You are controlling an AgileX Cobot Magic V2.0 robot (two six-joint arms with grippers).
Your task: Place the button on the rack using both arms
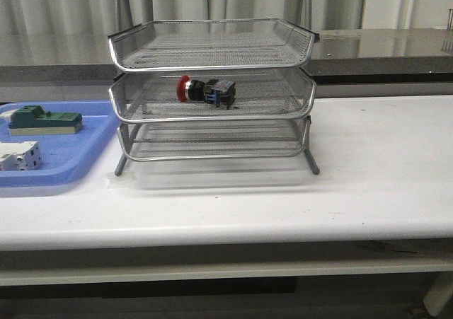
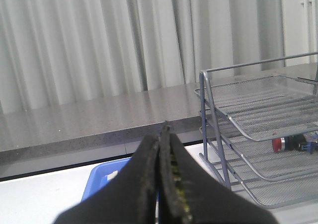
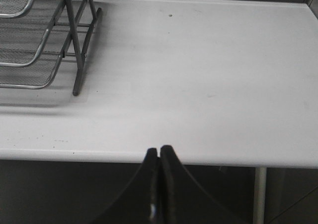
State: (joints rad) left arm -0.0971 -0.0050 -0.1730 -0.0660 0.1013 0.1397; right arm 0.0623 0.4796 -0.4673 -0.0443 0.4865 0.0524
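We can read no writing on anything here. The red-headed, black-bodied push-button lies on its side in the middle tray of the three-tier silver wire-mesh rack, which stands on the white surface. To the right of the rack the surface is bare up to its front edge. Left of the rack sits a flat blue plastic tray holding a green-and-beige block and a white block. Our left hand and right hand are both pressed together, holding nothing, away from the rack.
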